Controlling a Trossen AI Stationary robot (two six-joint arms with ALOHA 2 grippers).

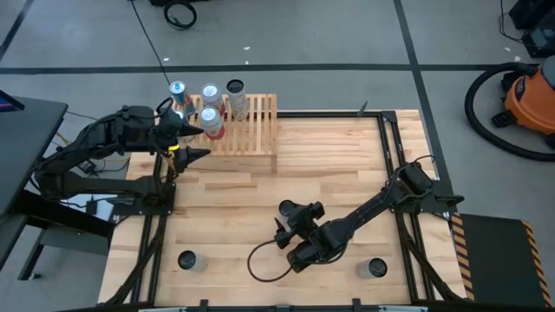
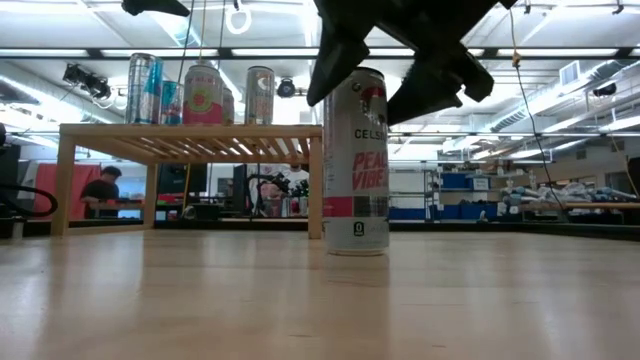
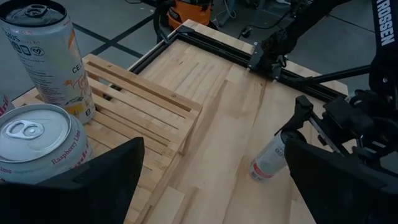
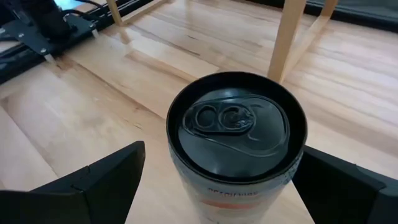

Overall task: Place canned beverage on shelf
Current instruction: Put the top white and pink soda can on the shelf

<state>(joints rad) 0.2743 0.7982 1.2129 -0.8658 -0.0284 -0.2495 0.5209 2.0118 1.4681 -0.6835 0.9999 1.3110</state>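
Above the upright can (image 4: 236, 140), the right hand (image 4: 217, 180) hangs spread; lower it squarely, then pinch mid-body before lifting toward the shelf (image 1: 251, 130).

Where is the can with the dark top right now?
The can stands upright on the table, right of the middle in the high view, between the open fingers of the right claw and in front of the shelf.
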